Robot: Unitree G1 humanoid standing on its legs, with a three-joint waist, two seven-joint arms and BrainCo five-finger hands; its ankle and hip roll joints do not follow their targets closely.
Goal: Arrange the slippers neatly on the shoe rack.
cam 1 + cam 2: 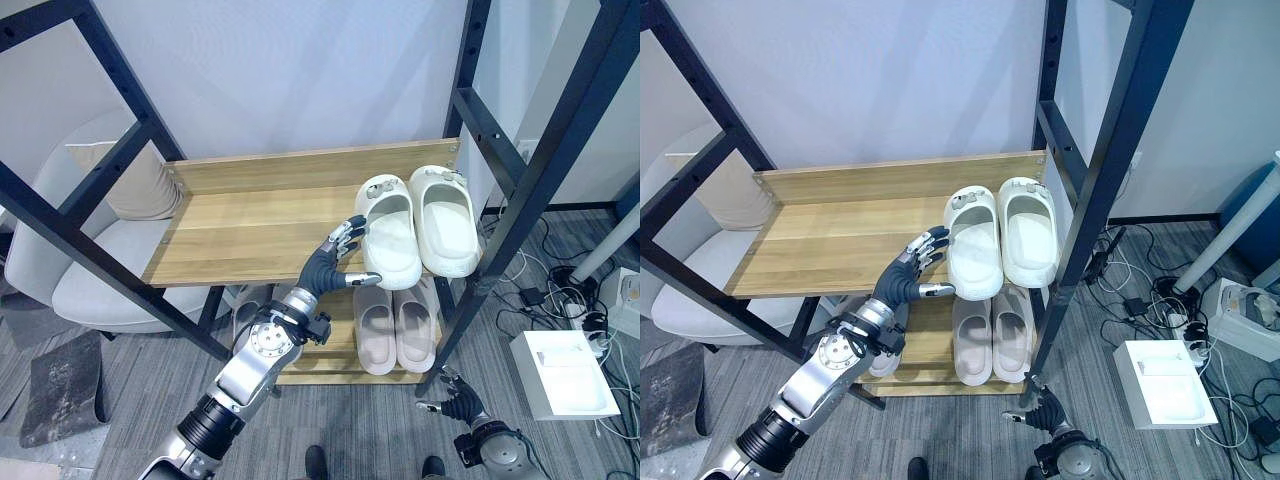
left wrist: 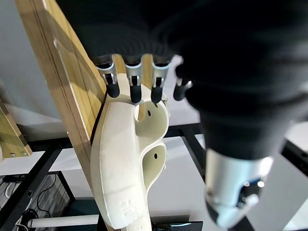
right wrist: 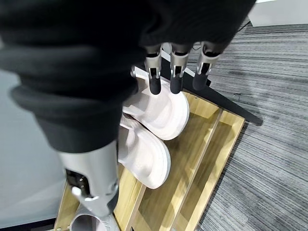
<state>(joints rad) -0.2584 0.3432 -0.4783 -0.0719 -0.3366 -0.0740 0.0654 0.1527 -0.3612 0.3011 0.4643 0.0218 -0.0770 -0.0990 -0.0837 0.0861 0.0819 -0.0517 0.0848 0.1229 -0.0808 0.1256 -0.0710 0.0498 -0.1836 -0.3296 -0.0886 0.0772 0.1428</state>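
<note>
Our left hand (image 1: 335, 262), fingers straight and spread, nudges the left white slipper (image 1: 388, 232) beside its mate (image 1: 444, 220) on the rack's (image 1: 250, 230) top shelf, squaring the pair. Our right hand (image 1: 462, 402) hangs low, relaxed, empty.

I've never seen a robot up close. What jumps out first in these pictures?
The left hand catches the eye: it reaches to the top wooden shelf, its fingers open beside a pair of cream slippers at the shelf's right end. A pinkish pair sits on the shelf below, and the right hand hangs low over the grey floor.
</note>
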